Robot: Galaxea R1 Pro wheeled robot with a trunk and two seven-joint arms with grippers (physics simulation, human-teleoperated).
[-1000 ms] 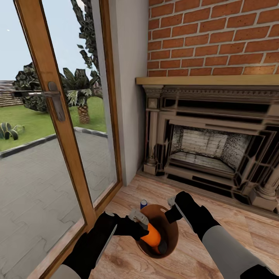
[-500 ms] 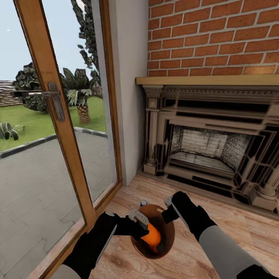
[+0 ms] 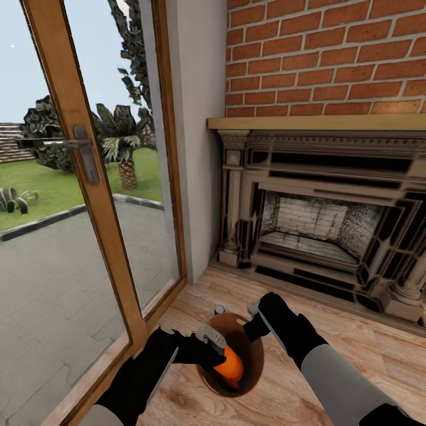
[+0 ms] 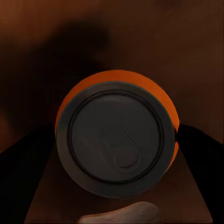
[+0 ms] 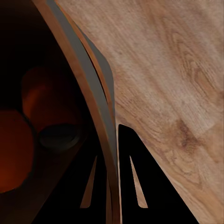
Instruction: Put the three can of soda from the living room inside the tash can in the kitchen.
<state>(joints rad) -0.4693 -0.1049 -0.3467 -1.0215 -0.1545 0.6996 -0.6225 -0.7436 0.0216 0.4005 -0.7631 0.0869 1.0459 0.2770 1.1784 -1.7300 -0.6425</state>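
Observation:
The tash can [image 3: 251, 361], dark grey outside and brown inside, stands on the wood floor before the fireplace. My right gripper [image 3: 253, 316] is shut on its far rim; the right wrist view has the wall [image 5: 95, 107] between the fingers [image 5: 135, 186]. My left gripper [image 3: 219, 353] reaches into the bucket, shut on an orange can of soda [image 3: 231, 365], whose grey top [image 4: 116, 135] faces the left wrist camera. A second orange can [image 5: 49, 105] lies inside the bucket. A blue can [image 3: 219, 309] stands on the floor just behind the bucket.
This is the living room. A wood-framed glass door [image 3: 89, 195] stands close on the left, an ornate fireplace [image 3: 319, 231] under a brick chimney [image 3: 325, 59] ahead. Light wood floor [image 3: 361, 343] stretches to the right of the bucket.
The bucket, the right gripper on its rim and the left gripper with the orange can have all shifted slightly left. The blue can has stayed put.

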